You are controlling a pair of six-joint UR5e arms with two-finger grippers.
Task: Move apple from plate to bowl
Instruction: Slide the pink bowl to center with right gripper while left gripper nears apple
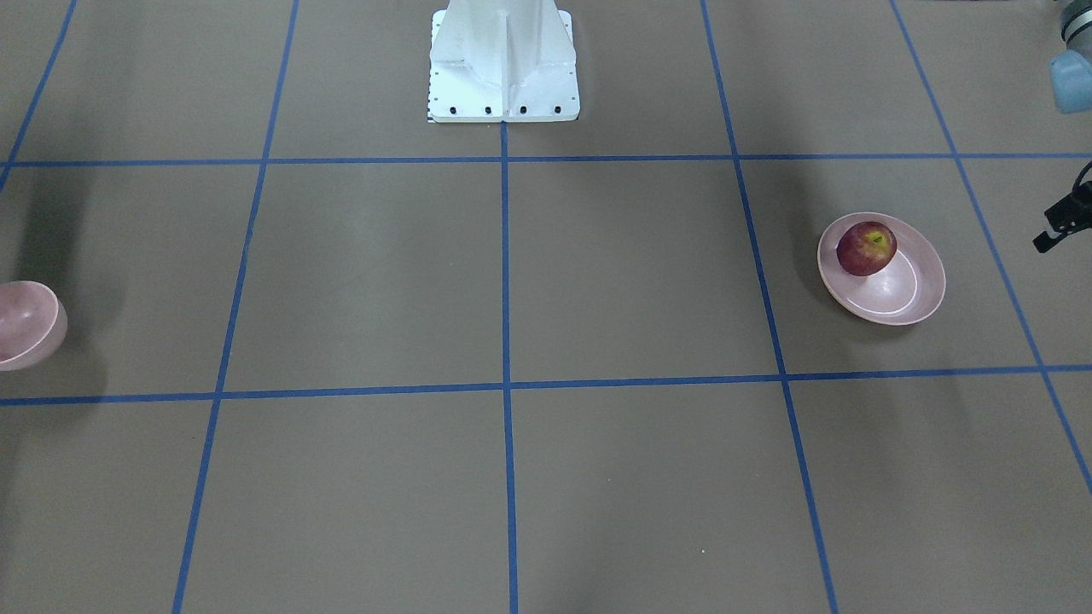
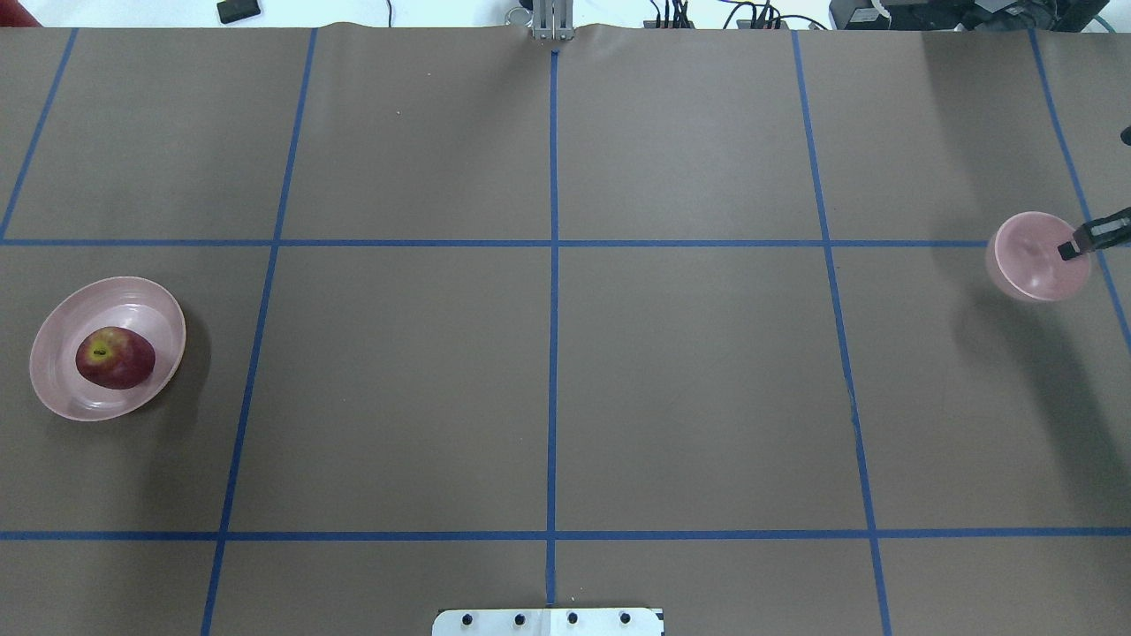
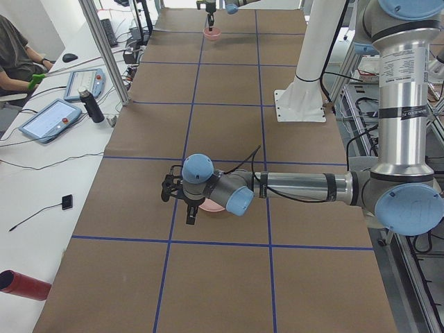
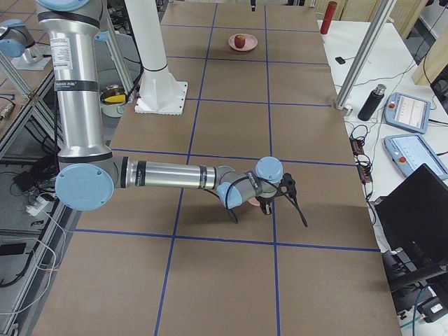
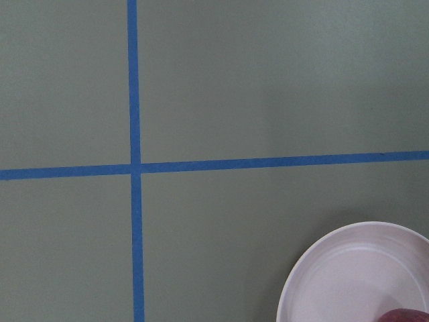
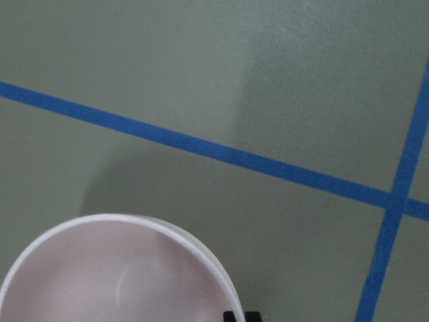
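The dark-red apple (image 1: 866, 248) (image 2: 115, 358) sits on the pale-pink plate (image 1: 896, 294) (image 2: 132, 296) on my left side of the table. The small pink bowl (image 2: 1034, 256) (image 1: 26, 324) is held up off the table, far off on my right side. My left gripper (image 1: 1062, 223) (image 3: 178, 203) hovers just beside the plate, fingers spread, empty. Its wrist view shows the plate's rim (image 5: 335, 268) and a sliver of the apple (image 5: 409, 315). My right gripper (image 2: 1096, 237) (image 4: 295, 203) hangs over the bowl's outer rim (image 6: 114, 268), fingers closed on it.
The white robot base (image 1: 503, 60) (image 2: 548, 621) stands at the table's near middle. Blue tape lines (image 2: 552, 243) divide the brown tabletop. Tablets (image 3: 52, 119), a dark bottle (image 3: 90, 105) and a red cylinder (image 3: 24, 286) lie on the side bench.
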